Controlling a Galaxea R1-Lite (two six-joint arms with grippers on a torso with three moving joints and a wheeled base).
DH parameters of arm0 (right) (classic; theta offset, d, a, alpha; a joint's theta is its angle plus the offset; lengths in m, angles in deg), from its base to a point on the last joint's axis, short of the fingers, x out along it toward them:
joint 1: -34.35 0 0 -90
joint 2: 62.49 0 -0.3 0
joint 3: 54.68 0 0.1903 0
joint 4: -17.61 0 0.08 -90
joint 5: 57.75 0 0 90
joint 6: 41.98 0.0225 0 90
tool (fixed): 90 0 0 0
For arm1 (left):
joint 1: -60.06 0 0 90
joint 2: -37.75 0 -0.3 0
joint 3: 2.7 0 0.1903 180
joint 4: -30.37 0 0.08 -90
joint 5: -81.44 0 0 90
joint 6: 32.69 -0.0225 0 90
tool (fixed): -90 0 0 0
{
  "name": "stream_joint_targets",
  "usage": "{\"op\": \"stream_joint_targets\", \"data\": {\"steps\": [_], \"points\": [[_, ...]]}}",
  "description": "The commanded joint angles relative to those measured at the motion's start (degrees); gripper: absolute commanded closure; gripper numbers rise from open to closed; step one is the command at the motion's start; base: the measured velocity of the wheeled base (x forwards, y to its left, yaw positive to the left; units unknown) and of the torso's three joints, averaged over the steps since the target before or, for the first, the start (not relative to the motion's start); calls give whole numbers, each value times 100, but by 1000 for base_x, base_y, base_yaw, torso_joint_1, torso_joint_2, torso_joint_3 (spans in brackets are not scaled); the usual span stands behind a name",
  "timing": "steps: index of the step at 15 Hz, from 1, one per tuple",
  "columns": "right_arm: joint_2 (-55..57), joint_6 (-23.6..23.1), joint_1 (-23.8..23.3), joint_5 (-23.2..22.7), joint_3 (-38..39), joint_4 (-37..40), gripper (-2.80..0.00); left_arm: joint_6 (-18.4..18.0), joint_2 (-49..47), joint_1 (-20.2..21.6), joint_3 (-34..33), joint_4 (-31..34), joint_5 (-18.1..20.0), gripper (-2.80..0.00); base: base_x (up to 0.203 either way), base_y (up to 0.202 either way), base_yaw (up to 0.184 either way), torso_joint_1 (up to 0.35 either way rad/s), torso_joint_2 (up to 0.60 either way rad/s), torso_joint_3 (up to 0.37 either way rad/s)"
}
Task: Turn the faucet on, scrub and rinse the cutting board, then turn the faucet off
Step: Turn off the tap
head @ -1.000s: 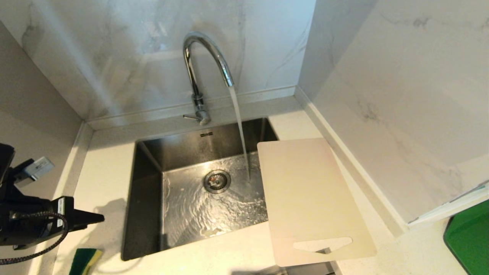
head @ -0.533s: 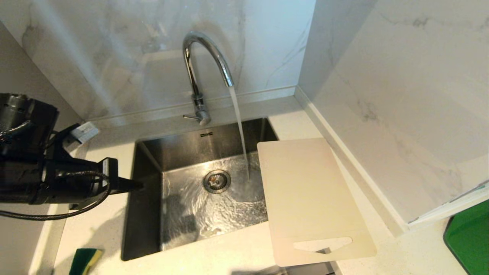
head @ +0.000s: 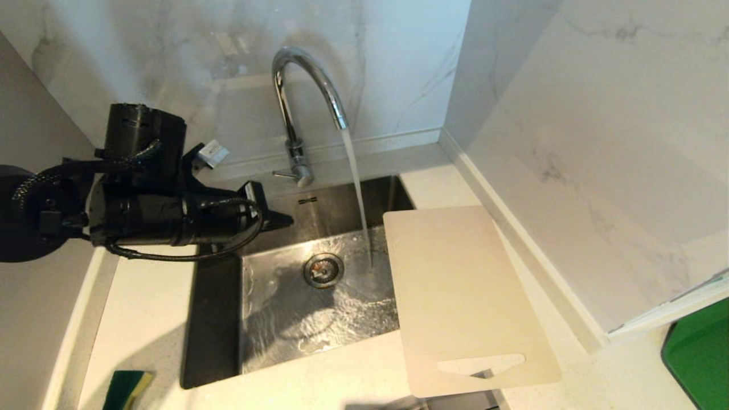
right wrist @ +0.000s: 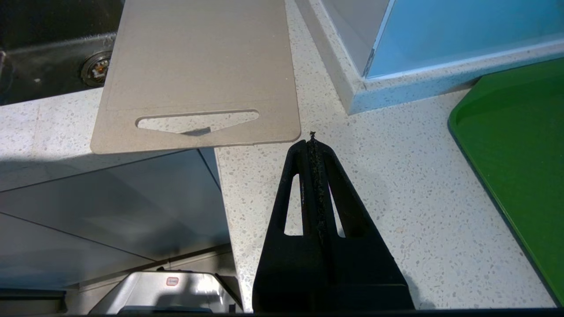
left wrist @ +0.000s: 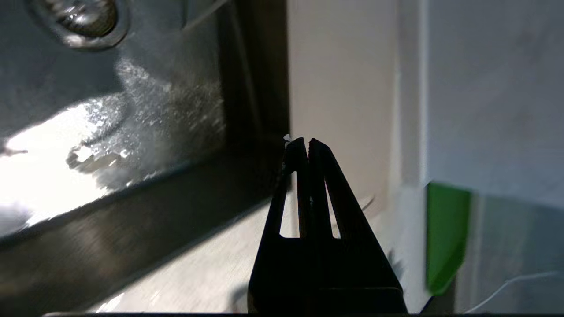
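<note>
The chrome faucet (head: 296,102) arches over the steel sink (head: 222,319), and water streams from its spout into the basin. Its thin side lever (head: 282,173) sticks out to the left at the base. My left gripper (head: 287,219) is shut and empty, hovering over the sink's back left corner, just below and beside the lever without touching it. The cream cutting board (head: 461,296) lies on the counter at the sink's right edge, overhanging the basin, handle slot toward me. My right gripper (right wrist: 312,141) is shut and empty above the counter, near the cutting board (right wrist: 198,70).
A green and yellow sponge (head: 126,388) lies on the counter at the front left of the sink. A green tray (head: 700,359) sits at the far right. Marble walls close in behind and to the right. The drain (head: 323,269) is in the basin's middle.
My left arm has swung up and to the right, from the counter's left edge to the sink's back left corner near the faucet lever. Water keeps running. The board has not moved.
</note>
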Motion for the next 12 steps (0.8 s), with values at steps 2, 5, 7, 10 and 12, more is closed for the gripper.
{"op": "stream_joint_targets", "data": {"steps": [2, 5, 7, 10, 12], "points": [[7, -4, 1, -2, -2, 1, 0, 516, -436, 379, -19, -1242, 19, 0, 0, 0, 0, 0, 0, 0], [7, -4, 1, -2, -3, 1, 0, 1158, -833, 459, -21, -2939, -56, 0, 0, 0, 0, 0, 0, 0], [7, -4, 1, 6, -3, 1, 0, 1232, -1346, 449, -21, -3971, -268, 0, 0, 0, 0, 0, 0, 0], [7, -4, 1, -2, -3, 1, 0, 1233, -1951, 504, -12, -4745, -406, 0, 0, 0, 0, 0, 0, 0], [7, -4, 1, -2, -3, 1, 0, 1222, -2295, 635, 16, -5360, -382, 0, 0, 0, 0, 0, 0, 0]]}}
